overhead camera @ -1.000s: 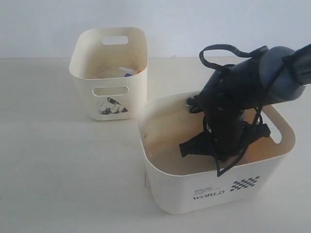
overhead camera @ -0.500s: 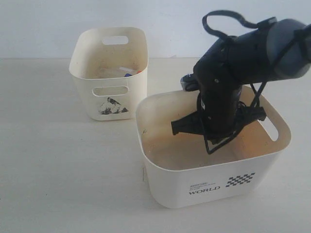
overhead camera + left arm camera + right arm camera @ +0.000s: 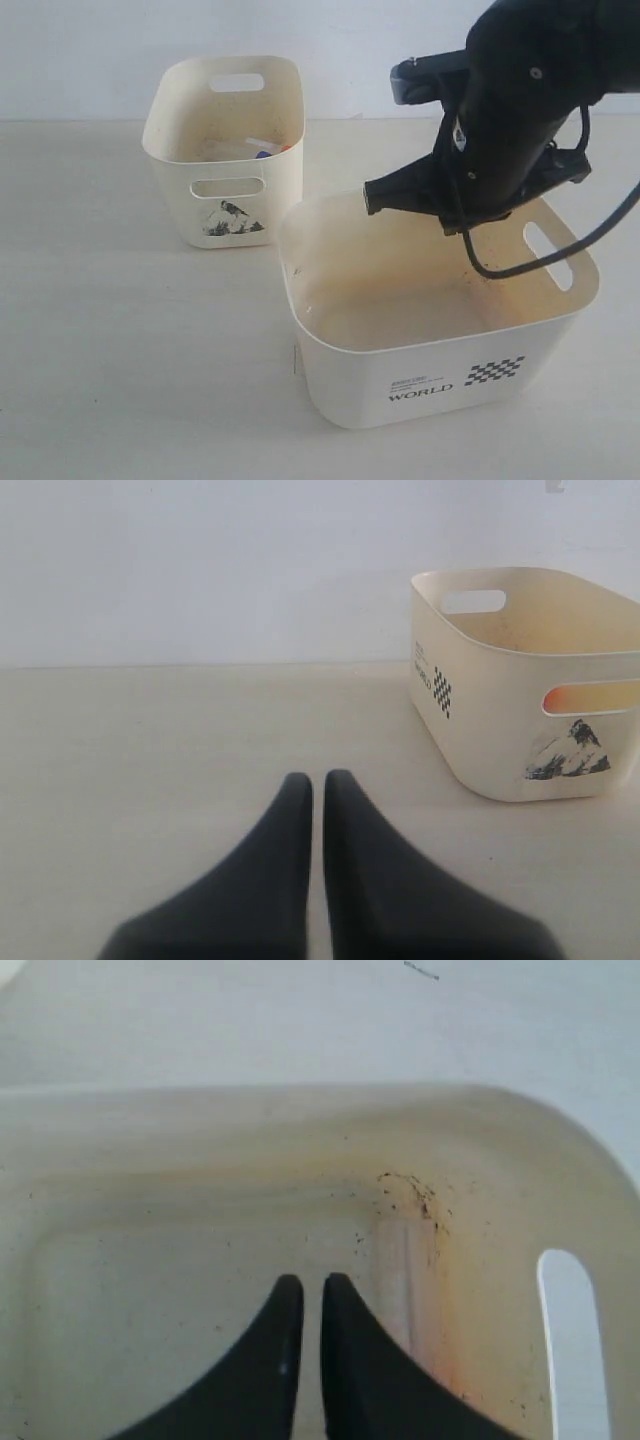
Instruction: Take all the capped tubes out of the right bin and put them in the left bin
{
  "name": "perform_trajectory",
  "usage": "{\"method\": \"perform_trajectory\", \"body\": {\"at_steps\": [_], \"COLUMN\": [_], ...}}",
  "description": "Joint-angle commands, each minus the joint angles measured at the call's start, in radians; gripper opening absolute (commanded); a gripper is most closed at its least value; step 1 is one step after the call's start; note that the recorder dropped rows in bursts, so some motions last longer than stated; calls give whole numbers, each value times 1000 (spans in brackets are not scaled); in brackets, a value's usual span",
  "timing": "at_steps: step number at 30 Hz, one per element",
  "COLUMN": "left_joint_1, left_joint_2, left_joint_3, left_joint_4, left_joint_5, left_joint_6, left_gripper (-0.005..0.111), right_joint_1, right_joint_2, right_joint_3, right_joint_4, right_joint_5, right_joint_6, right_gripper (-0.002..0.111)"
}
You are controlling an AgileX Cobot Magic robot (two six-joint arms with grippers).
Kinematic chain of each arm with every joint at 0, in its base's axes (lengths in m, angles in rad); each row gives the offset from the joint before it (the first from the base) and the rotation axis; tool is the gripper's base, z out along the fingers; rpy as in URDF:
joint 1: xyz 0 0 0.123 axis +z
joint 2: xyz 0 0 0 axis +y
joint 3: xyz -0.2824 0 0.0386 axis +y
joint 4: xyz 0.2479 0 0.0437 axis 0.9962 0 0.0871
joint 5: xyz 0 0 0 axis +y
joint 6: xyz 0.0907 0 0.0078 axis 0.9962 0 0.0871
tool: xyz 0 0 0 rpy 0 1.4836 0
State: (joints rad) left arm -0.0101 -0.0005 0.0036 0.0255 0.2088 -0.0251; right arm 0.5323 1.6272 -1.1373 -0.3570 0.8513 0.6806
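Note:
Capped tubes [image 3: 266, 150] with blue and orange caps lie inside the left bin [image 3: 228, 215], the narrow cream one with the dark picture. The wide right bin [image 3: 430, 385] marked "WORLD" shows a stained floor with a clear tube lying on it. My right gripper [image 3: 455, 222] hangs above that bin's back half. In the right wrist view the right gripper [image 3: 312, 1285] is shut with nothing between its fingers, over the right bin's floor and wall [image 3: 480, 1160]. My left gripper [image 3: 318, 780] is shut and empty above the table, well short of the left bin [image 3: 500, 730].
Both bins stand on a pale table [image 3: 120, 340] against a white wall. The right arm's black body and cable loop [image 3: 520, 110] overhang the right bin's back rim. The handle slot [image 3: 568, 1340] lies beside the right gripper.
My right arm has risen out of the right bin, from deep inside it to above its rim, gripper shut. The right bin shifted slightly. The left bin has not moved.

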Motion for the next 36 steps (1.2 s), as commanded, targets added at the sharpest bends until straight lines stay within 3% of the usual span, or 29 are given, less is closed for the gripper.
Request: {"method": "perform_trajectory", "body": {"at_steps": [1,2,3,16,29,36], "left_joint_1": [0,0,0,0,0,0], "left_joint_2": [0,0,0,0,0,0], "left_joint_3": [-4,-4,-4,-4,-4,-4], "left_joint_4": [-4,-4,-4,-4,-4,-4], "left_joint_5": [-1,-1,-1,0,0,0], "left_joint_6": [-10,-10,-10,-10,-10,-10], "left_gripper": [4,4,4,4,4,4], "right_joint_1": [-3,-3,-3,-3,-3,-3], "right_joint_2": [30,53,73,238,298,325], "right_joint_3": [72,95,102,102,102,102], "right_joint_4": [6,6,6,-151,-164,-147], "right_joint_5": [-57,-84,-93,-115,-152,-152], "right_joint_6": [-10,-10,-10,54,71,73], "right_gripper": [49,67,73,73,72,52]}}
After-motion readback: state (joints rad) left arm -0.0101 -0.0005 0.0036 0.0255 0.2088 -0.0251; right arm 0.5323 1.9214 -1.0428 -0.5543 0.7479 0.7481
